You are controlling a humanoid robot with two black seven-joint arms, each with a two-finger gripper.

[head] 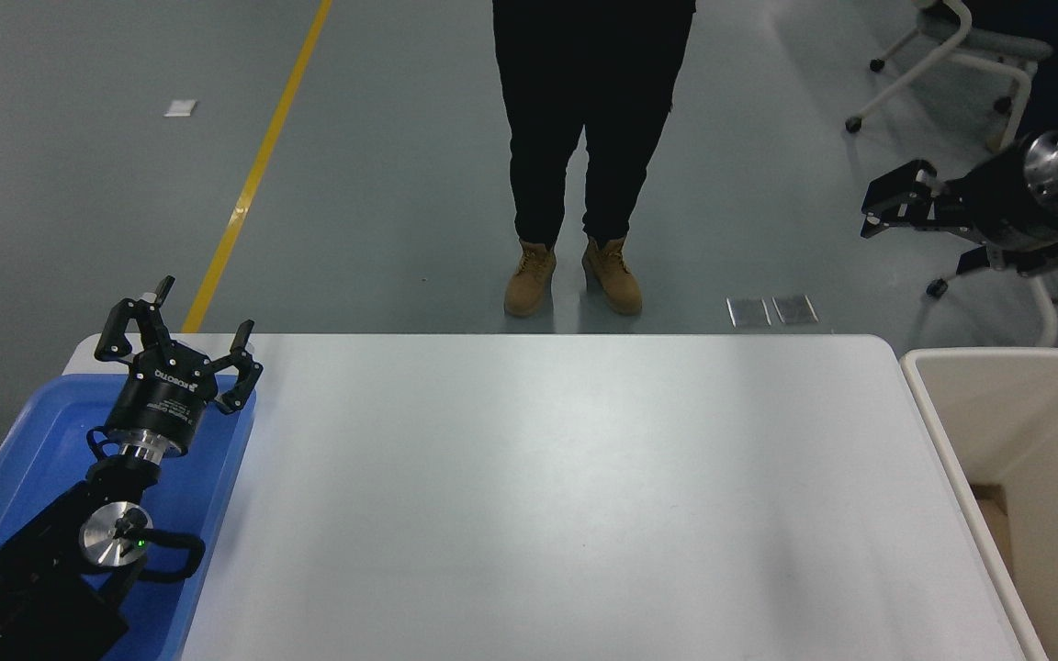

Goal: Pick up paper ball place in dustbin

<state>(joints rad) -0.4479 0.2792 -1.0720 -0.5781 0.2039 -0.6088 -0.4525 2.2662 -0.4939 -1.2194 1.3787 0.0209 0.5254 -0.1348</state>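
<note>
A: What takes up most of the view?

B: The white table [566, 496], its top bare in the middle. At its right end stands the cream-white dustbin [938, 422], deep-walled; a tan-brown scrap shows low inside it by the left wall, too little of it visible to say whether that is the paper ball. At the left end a blue plastic tray [208, 514] lies on the table.

A: And the arms?

B: The left gripper [182, 340] hangs over the blue tray's far end, fingers spread wide with nothing between them. The right gripper [883, 204] comes in from the right edge, held high above the floor beyond the table's far right corner, pointing left. It is above and behind the dustbin, well apart from its rim. Its fingers carry nothing I can see, but whether they are open or closed I cannot tell.

A: Anyone about?

B: A person [589, 119] in black trousers and tan boots [570, 275] stands at the far side. White office chairs [970, 46] sit at the upper right.
</note>
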